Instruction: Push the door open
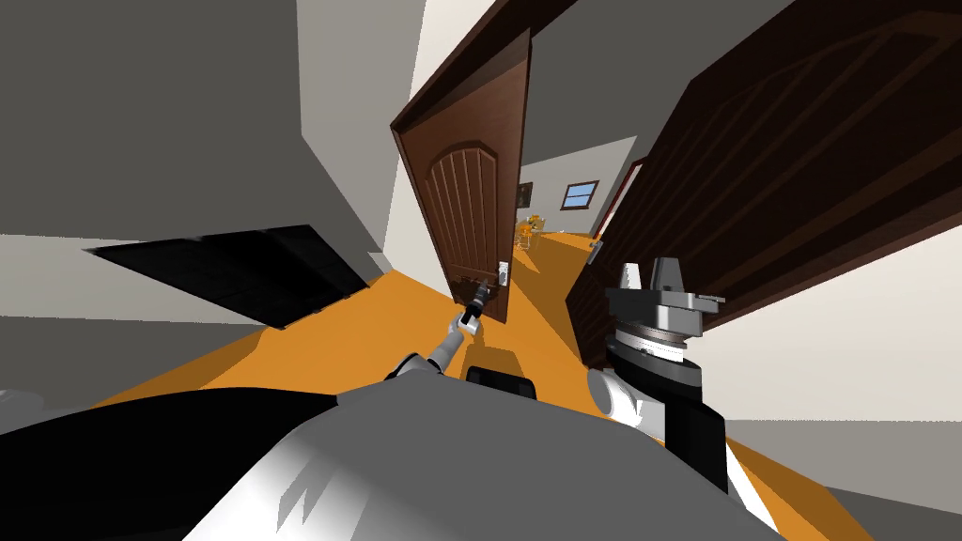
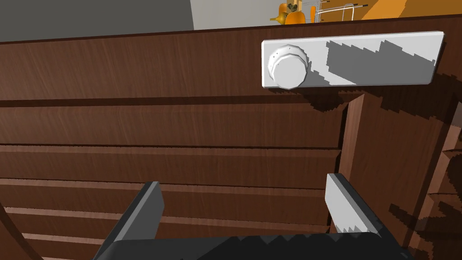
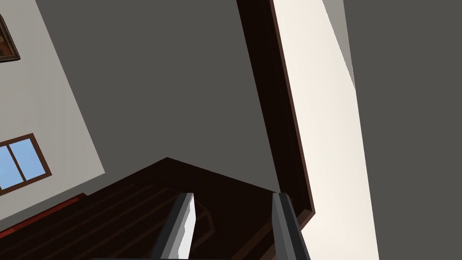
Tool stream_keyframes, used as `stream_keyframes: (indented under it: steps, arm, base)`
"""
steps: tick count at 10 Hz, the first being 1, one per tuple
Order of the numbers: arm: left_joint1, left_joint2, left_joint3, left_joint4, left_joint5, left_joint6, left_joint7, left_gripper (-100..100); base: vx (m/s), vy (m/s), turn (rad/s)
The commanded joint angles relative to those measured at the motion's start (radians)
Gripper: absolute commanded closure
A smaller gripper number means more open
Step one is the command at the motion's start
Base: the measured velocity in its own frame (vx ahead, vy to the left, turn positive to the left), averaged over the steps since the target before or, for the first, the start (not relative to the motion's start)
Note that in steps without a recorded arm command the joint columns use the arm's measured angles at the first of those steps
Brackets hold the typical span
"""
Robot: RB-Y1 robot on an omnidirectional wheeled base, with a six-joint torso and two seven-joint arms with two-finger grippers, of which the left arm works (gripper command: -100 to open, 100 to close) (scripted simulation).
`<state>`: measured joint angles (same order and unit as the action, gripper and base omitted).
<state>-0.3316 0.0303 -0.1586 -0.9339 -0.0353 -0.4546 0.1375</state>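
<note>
Left end effector (image 2: 243,180) is stretched forward at the end of its arm, up against the lower face of the dark brown panelled door (image 2: 180,122). Its two fingers (image 2: 146,210) are spread wide with nothing between them, their tips close to the door's ribbed panels; whether they touch the wood cannot be told. Just beyond the tips, near the door's free edge, sits a white plate (image 2: 383,58) with a round knob (image 2: 288,67) at one end.

The head view shows this door straight ahead on the orange floor (image 1: 395,310), standing ajar. Past its edge a lit room opens, with a window (image 1: 580,194) on the far wall. A second door (image 1: 770,178), equally dark, fills the right side of that view.

The right end effector (image 1: 648,272) is held up close to the body on the right, pointing upward. Its fingers are parted and hold nothing, with the top of the second door behind them in the right wrist view.
</note>
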Motion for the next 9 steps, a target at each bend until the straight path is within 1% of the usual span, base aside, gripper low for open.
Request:
stream_keyframes:
  steps: [1, 2, 6, 8, 9]
  arm:
    - [-0.025, -0.008, -0.006, 0.05, 0.0, -0.004, -0.002, -100]
    - [-0.025, -0.008, -0.006, 0.051, 0.0, -0.004, -0.002, -100]
    - [-0.075, -0.023, -0.018, 0.139, 0.0, 0.0, -0.004, -100]
    - [-0.111, -0.035, -0.026, 0.2, -0.001, 0.003, -0.005, -100]
    - [-0.12, -0.039, -0.028, 0.216, -0.001, 0.004, -0.005, -100]
  base:
    - [0.085, 0.045, -0.013]
    - [0.06, 0.03, -0.009]
    - [0.064, 0.024, -0.012]
    - [0.1, 0.039, -0.018]
    - [0.084, 0.05, -0.011]
